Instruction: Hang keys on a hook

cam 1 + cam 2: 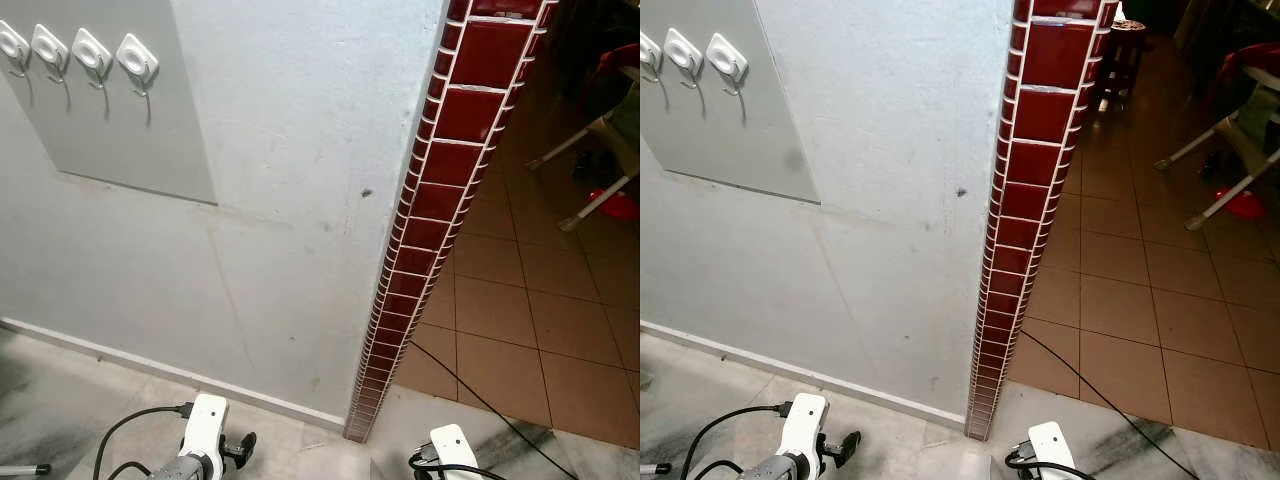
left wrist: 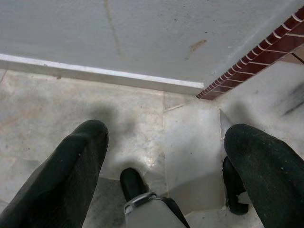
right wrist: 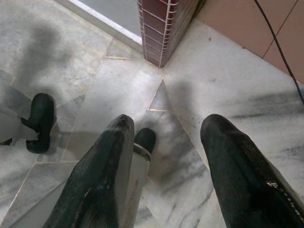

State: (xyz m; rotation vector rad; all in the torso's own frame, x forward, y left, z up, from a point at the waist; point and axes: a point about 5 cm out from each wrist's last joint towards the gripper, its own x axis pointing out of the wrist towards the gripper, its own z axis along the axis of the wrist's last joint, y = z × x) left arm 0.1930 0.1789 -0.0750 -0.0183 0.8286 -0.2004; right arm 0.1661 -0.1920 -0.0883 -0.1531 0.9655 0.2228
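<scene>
Several white square hooks [image 1: 136,58] sit in a row on a grey panel [image 1: 130,130], high on the white wall at the upper left. Both arms hang low near the floor, the left arm [image 1: 203,437] below the panel's right end and the right arm [image 1: 452,448] below the tiled corner. My left gripper [image 2: 168,137] points down at the marble floor, open, with nothing between its black fingers [image 2: 78,166]. The right gripper [image 3: 170,126] is likewise open over the floor and holds nothing.
A column of dark red tiles [image 1: 450,170] ends the wall on the right. Beyond it lies a terracotta floor [image 1: 500,340] with a black cable [image 1: 480,400] and white frame legs [image 1: 600,200]. A white skirting [image 1: 150,365] runs along the wall's foot.
</scene>
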